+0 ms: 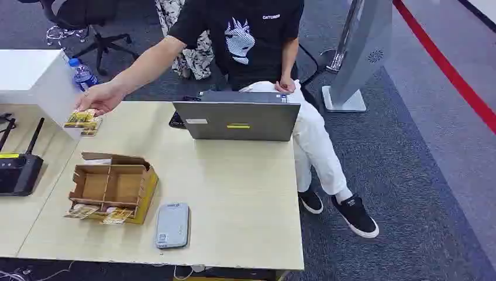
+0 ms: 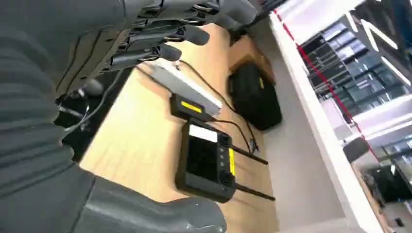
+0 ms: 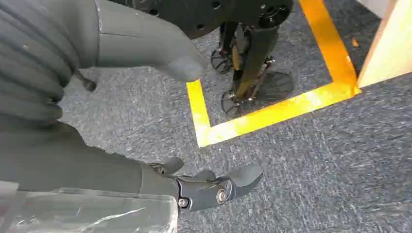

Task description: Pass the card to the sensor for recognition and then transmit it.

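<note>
Yellow cards (image 1: 82, 119) are pinched in a person's hand (image 1: 100, 98) over the table's far left corner. More yellow cards (image 1: 82, 211) lie along the front of an open cardboard box (image 1: 114, 184). The grey sensor pad (image 1: 172, 225) lies flat next to the box, near the table's front edge. My left hand (image 2: 150, 39) hovers beside a wooden table with its fingers apart and nothing in it. Over grey carpet my right hand (image 3: 73, 145) hangs down, with thumb (image 3: 167, 56) and fingers (image 3: 214, 187) apart and holding nothing.
A grey laptop (image 1: 237, 120) stands at the table's far edge in front of the seated person. A black controller with antennas (image 1: 20, 170) sits on the left table, also the controller (image 2: 204, 160) in the left wrist view. A water bottle (image 1: 83, 75) stands far left. Yellow floor tape (image 3: 272, 116) marks the carpet.
</note>
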You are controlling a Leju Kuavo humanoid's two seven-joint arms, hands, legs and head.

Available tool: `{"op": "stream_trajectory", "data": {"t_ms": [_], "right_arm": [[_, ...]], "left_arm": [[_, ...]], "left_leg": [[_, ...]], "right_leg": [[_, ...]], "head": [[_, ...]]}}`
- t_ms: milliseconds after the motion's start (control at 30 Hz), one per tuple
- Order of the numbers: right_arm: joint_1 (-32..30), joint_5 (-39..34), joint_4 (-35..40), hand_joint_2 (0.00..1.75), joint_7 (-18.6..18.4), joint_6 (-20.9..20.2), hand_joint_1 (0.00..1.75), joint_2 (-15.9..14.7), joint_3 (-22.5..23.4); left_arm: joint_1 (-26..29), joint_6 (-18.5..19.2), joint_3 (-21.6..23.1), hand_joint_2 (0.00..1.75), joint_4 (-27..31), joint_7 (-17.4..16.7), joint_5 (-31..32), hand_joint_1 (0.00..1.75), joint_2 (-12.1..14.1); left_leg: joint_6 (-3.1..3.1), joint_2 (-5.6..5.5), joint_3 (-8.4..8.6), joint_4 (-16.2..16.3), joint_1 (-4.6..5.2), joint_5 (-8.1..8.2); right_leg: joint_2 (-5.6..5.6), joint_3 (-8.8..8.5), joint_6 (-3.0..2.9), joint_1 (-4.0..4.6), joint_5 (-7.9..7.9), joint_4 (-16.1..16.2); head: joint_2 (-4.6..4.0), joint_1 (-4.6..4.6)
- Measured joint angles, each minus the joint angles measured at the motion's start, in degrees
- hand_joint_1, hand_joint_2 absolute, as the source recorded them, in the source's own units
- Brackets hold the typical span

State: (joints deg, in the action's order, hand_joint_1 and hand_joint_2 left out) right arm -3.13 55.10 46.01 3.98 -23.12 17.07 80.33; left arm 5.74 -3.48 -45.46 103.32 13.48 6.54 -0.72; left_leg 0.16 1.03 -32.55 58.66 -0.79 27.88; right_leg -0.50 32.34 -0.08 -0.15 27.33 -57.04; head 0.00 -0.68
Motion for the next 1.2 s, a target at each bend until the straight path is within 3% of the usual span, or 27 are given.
{"op": "stream_trajectory", "data": {"t_ms": [467, 1200], "right_arm": [[1.2, 5.38, -1.79, 1.75, 1.46, -0.52, 0.0, -0.04, 2.67], [3.23, 14.73, -11.08, 1.75, 3.48, 1.73, 0.0, -2.32, 6.45]], "left_arm": [[-2.8, -6.91, 19.3, 1.75, -0.46, -3.19, 19.39, 0.0, 11.65], [-7.85, -18.19, 48.54, 1.75, -6.97, -7.5, 48.37, 0.0, 28.92]], "left_leg": [[-0.02, 0.01, -0.01, 0.0, 0.0, -0.01], [-0.02, 0.01, -0.04, 0.0, 0.0, -0.02]], "right_leg": [[0.02, 0.03, -0.01, 0.0, -0.01, -0.01], [0.04, 0.04, -0.02, 0.0, -0.01, -0.01]], "head": [[0.0, -0.02], [0.0, -0.02]]}}
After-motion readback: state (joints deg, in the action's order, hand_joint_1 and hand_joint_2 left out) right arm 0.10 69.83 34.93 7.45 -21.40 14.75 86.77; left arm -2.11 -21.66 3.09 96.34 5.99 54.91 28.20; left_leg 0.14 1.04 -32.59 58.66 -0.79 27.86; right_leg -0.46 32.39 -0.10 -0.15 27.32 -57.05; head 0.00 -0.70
